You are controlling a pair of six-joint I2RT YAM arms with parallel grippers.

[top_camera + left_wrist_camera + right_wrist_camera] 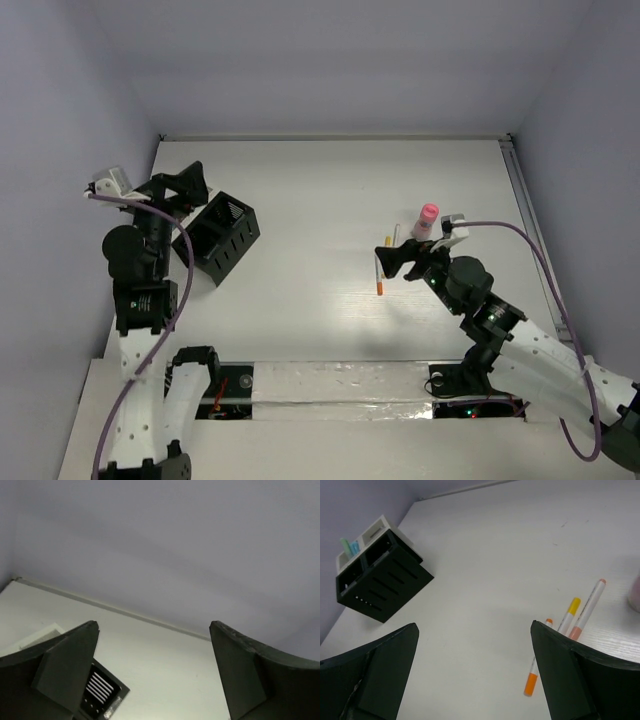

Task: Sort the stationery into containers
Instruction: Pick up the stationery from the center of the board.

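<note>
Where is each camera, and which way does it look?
Top: high behind the arms, looking down at the table; both arms show.
Left wrist: on the left gripper, facing across the table toward the wall; its fingers show.
Right wrist: on the right gripper, looking down at the pens; its fingers show.
Top and right wrist share the black box and pens.

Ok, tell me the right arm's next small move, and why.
Probably shift the right gripper sideways and down over the orange-ended pen. Its jaws stand open and empty, and the three thin pens lie on the table off to one side of the gap, so closing now would likely catch nothing.
</note>
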